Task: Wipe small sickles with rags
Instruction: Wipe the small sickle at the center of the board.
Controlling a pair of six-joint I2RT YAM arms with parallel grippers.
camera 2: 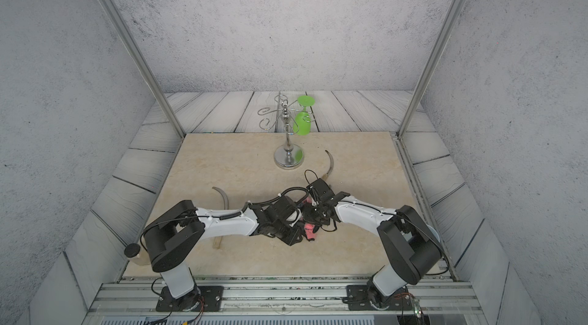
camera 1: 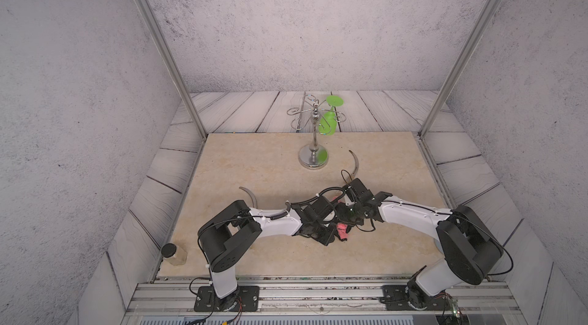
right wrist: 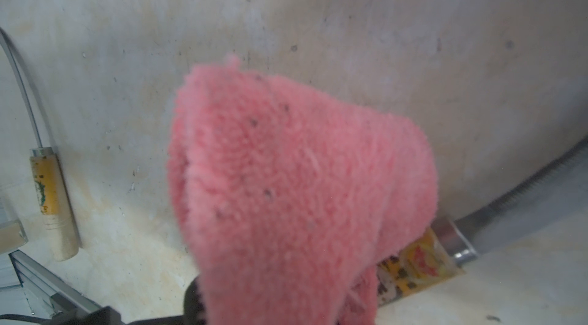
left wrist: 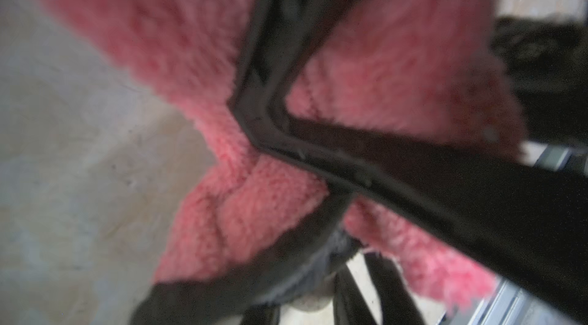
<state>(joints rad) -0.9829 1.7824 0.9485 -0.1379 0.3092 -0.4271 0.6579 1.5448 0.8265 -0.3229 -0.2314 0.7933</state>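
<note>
**Rag Clamped Over the Near Sickle, Wipe Not Yet Begun**

The beige marbled stone-look tabletop (camera 1: 270, 177) carried everything. The white-and-black left arm (camera 1: 276, 225) and right arm (camera 1: 410, 215) folded inward to meet near its middle. At the far edge stood the chrome wire-armed stand (camera 1: 313, 151) with a green plastic goblet (camera 1: 329, 121) hung on it, well apart from the work.

Three slim small sickles with curved dark-grey blades and pale wooden handles were in view. The left sickle (camera 1: 251, 197) lay partly under the left arm, and the far sickle (camera 1: 354, 164) lay beyond the right wrist. The near sickle (right wrist: 416, 263), yellow-black label band showing, ran behind the hanging cloth in the right wrist view. Whether it rested on the table could not be told.

The small pink terry rag (right wrist: 302, 180) hung bunched between the grippers. The right gripper (camera 1: 345, 213) was clamped on it. The left gripper (camera 1: 329, 232) was closed on it too.

The step looked like bringing rag to blade. Done well, it would need a thick fold laid just past the steel ferrule (right wrist: 455, 240). One steady draw toward the tip along the blade's back should then keep the terry loops off the edge. The handle likely wanted pinning, since so light a tool could slide with the cloth.
</note>
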